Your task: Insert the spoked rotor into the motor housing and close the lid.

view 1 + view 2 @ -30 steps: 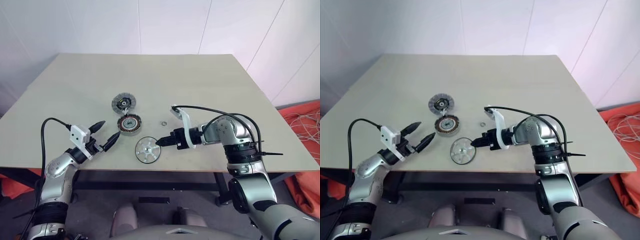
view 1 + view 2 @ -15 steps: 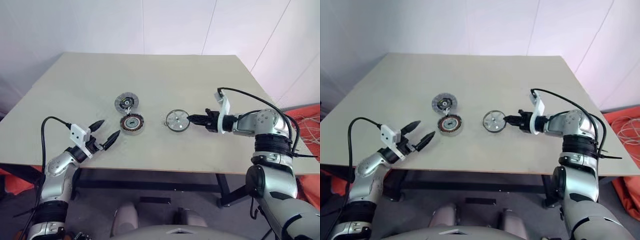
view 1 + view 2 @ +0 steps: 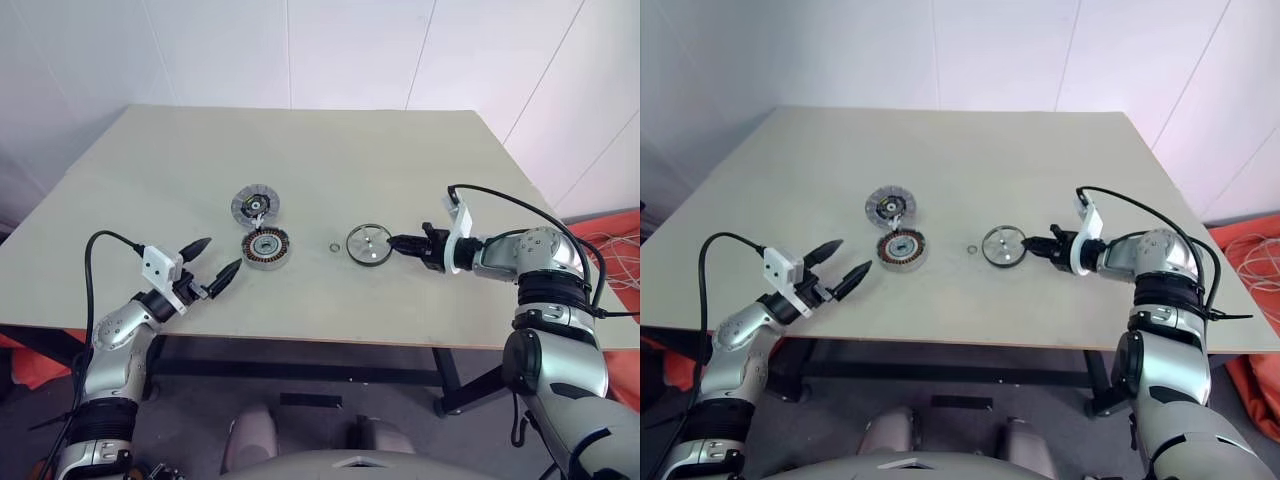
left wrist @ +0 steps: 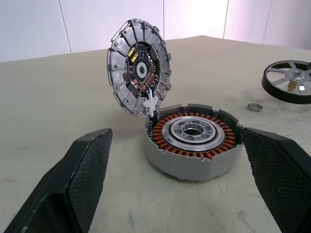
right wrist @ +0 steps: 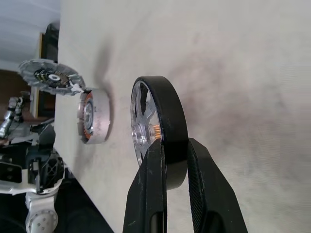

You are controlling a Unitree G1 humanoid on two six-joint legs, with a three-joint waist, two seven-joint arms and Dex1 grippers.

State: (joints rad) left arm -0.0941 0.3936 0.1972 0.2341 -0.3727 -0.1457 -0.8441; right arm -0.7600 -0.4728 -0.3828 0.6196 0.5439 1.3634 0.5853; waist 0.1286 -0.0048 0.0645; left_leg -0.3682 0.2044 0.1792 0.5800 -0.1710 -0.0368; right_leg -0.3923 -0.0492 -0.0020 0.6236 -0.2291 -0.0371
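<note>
My right fingers [image 3: 1032,243] pinch the rim of the flat silver spoked rotor [image 3: 1003,245], and the round copper-wound motor housing [image 3: 899,249] lies beyond their tips, nearer my open left fingers [image 3: 844,270] on the worktop [image 3: 970,160].

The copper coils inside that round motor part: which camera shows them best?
The left wrist view: the motor housing sits close, its copper windings and silver centre plain. The eye views show it small from above; the right wrist view shows it edge-on.
</note>
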